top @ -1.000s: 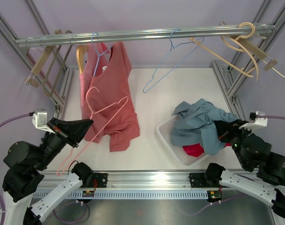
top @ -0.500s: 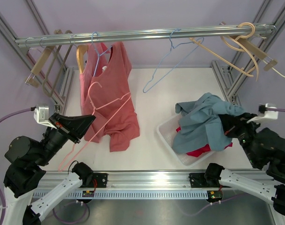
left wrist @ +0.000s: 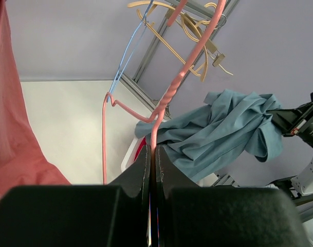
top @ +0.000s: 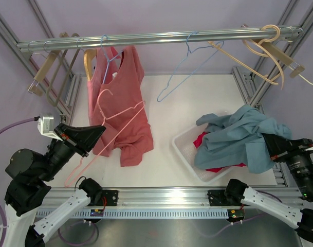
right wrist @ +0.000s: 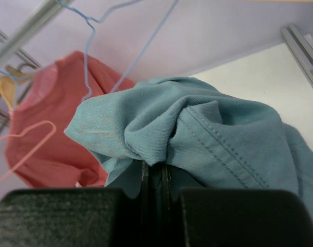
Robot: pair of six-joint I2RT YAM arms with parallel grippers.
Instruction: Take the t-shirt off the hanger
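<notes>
**T-shirt (top: 243, 135) gripped by the right end effector, clear of the pink hanger**

The teal t-shirt is clamped in a bunched fold between the closed fingers of the right end effector (right wrist: 155, 172). From that grip the fabric is draped away to the end effector's left. It hangs over the far rim of a white plastic bin (top: 183, 150) that is set on the bench (top: 161, 98). A red garment (top: 200, 139) is seen inside the bin, partly covered by the t-shirt.

The pink wire hanger (left wrist: 169, 98) is pinched in the left end effector (top: 97, 133), whose fingers are clenched on the wire just below the twisted neck. The hook is held up beyond the fingertips and the lower wire trails back beneath the end effector toward the near edge of the bench. No cloth is carried on this hanger, and it is well apart from the t-shirt.

Just beyond the left end effector, a salmon shirt (top: 123, 118) is hung on a wooden hanger (top: 88, 63) from the overhead rail (top: 156, 37). A bare blue wire hanger (top: 172, 81) is hooked on the same rail, farther along toward the right end effector's side.
</notes>
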